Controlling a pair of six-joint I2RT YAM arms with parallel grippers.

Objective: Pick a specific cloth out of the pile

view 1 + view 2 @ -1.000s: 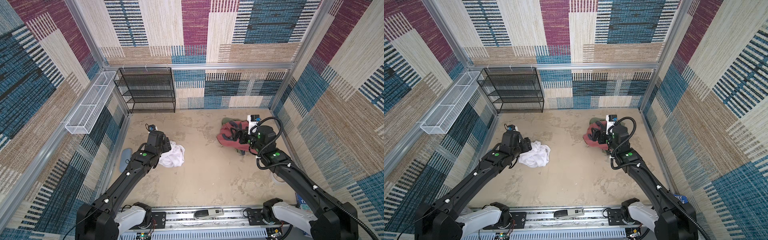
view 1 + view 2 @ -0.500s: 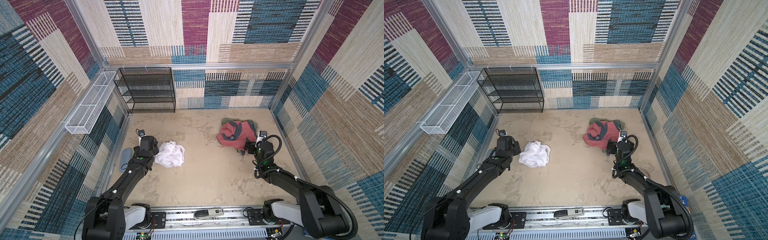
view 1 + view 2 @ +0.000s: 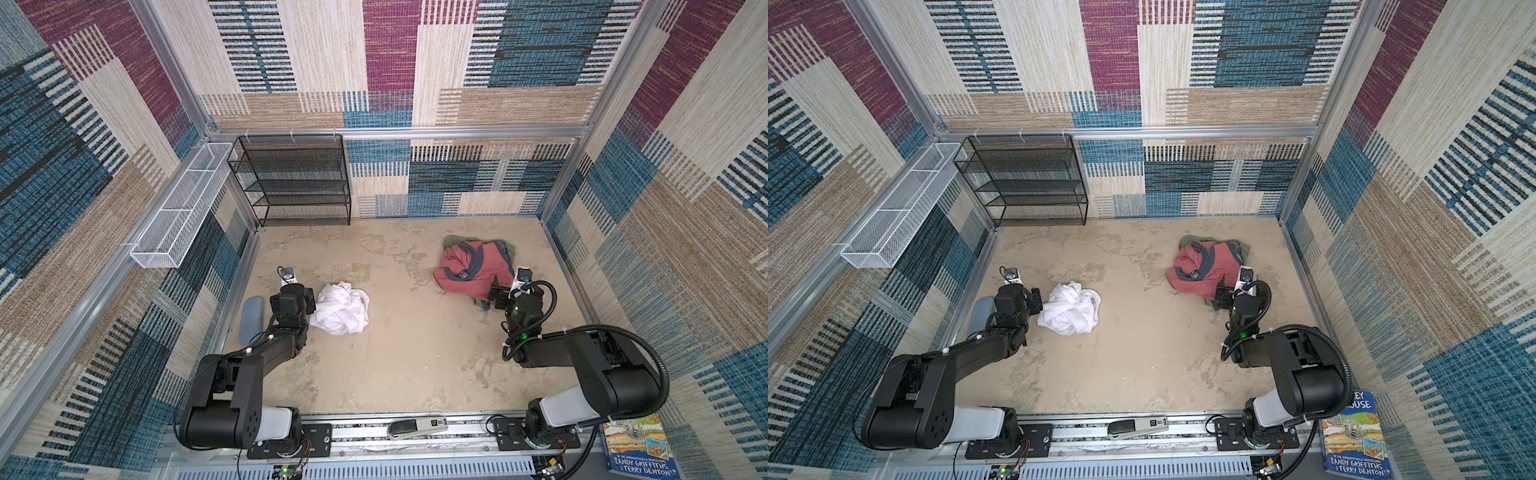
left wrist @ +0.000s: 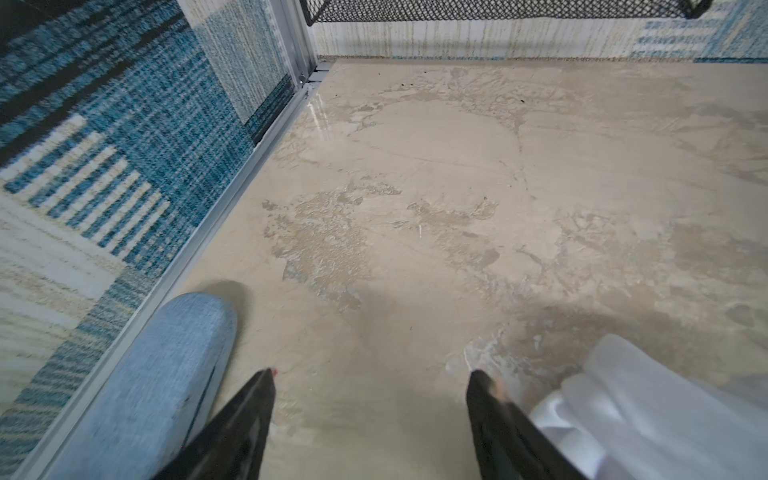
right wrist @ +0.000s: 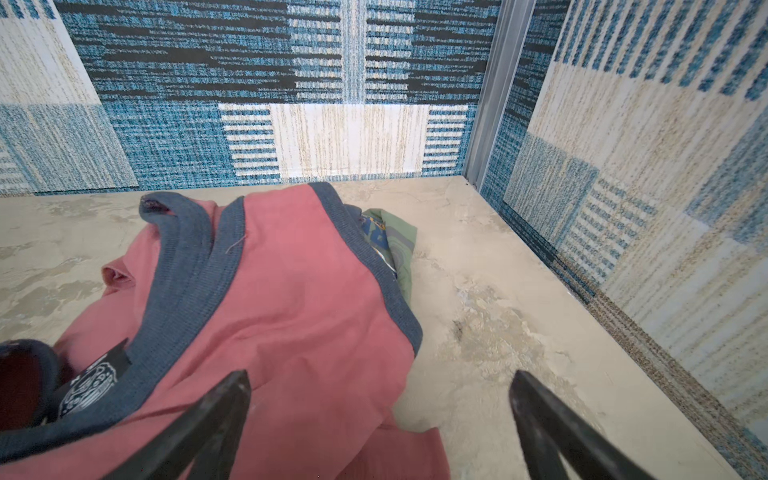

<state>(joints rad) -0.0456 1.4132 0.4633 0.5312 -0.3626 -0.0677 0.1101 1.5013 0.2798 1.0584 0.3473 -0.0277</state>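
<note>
White cloth [image 3: 343, 307] beside left tool [image 4: 372, 374] (jaws apart, empty); right tool [image 5: 381, 376] likewise, by pile [image 3: 473, 266]

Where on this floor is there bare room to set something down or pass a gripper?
Bare: the wide middle between the white cloth and the pile, and the strip before the black shelf. Crowded: the left edge, where the left gripper sits between a blue pad and the cloth, and the right corner around the pile and right gripper.

Black mesh rack [image 3: 291, 178] at back wall, white wire basket [image 3: 178, 212] on left wall, light-blue pad [image 3: 252, 318] below it; book [image 3: 638, 446] front-right.
</note>
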